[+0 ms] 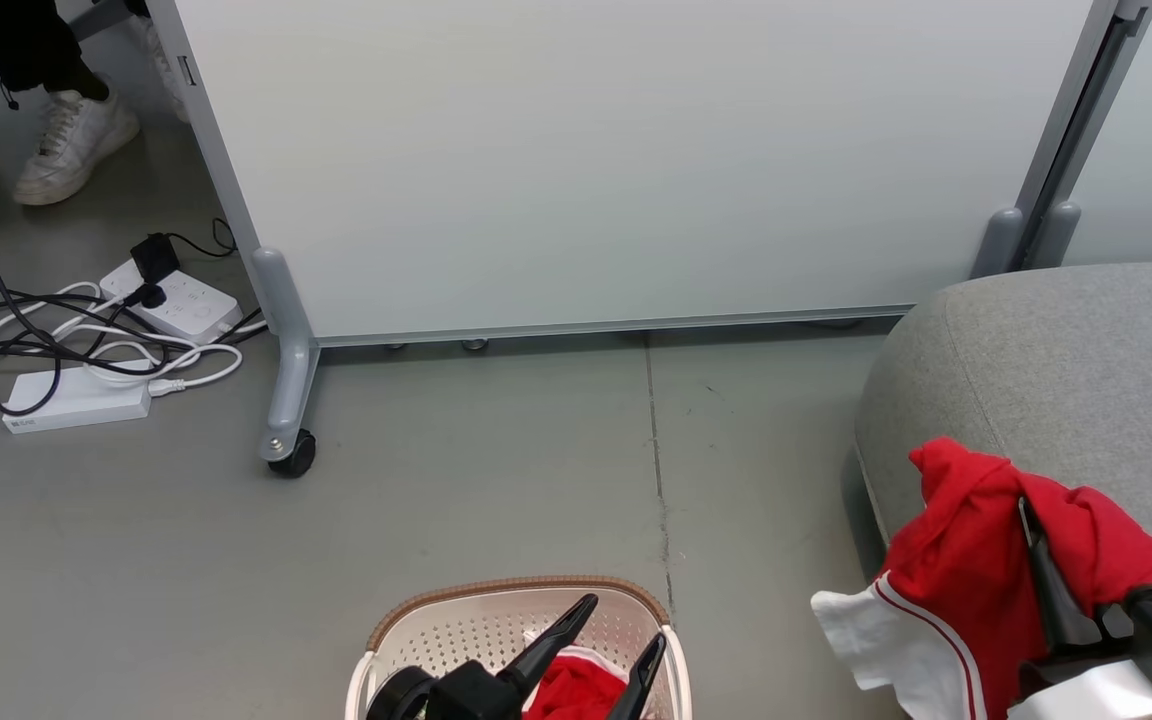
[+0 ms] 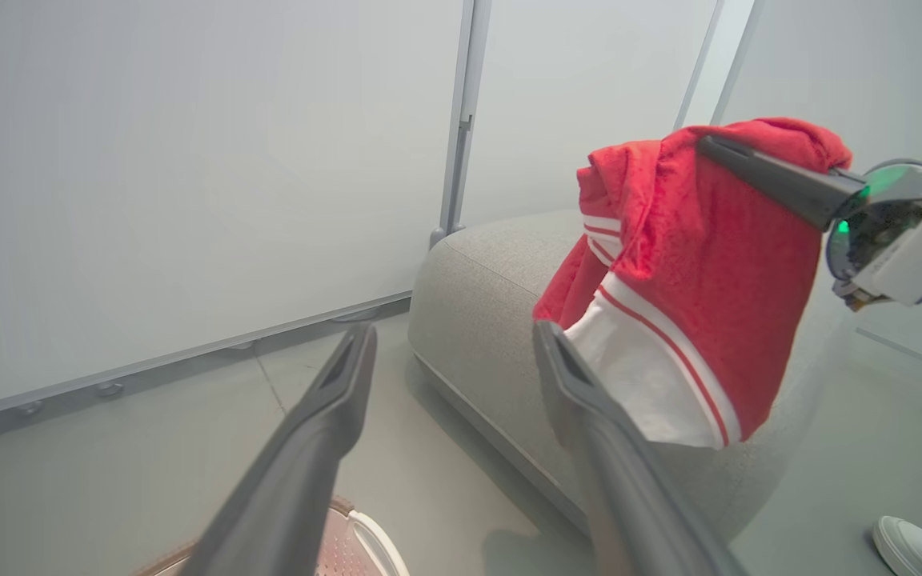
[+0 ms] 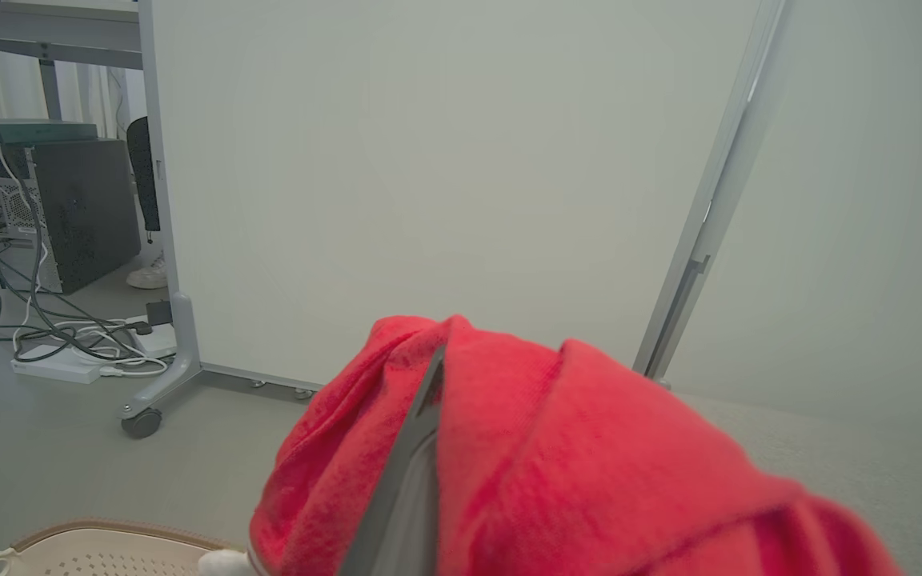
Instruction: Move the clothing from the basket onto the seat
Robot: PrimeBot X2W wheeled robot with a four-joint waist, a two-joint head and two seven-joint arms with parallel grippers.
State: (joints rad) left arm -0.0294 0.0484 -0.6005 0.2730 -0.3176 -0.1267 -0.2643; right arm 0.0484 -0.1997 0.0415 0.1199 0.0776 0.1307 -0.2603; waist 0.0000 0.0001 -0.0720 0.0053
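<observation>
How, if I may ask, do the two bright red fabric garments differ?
One red garment hangs from the right gripper near the grey upholstered seat; the other garment lies in the cream perforated basket. The held one shows a broad white band; the other is partly hidden by the open left gripper. Both are red.

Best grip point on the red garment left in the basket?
Pinch the raised red bunch of the garment, coming straight down: the basket walls block the sides, and the open left gripper sits above it.

Clothing (image 2: pixel 693 264) fuzzy red cloth; seat (image 1: pixel 1066 380) matt grey woven fabric; basket (image 1: pixel 466 630) perforated plastic.
</observation>
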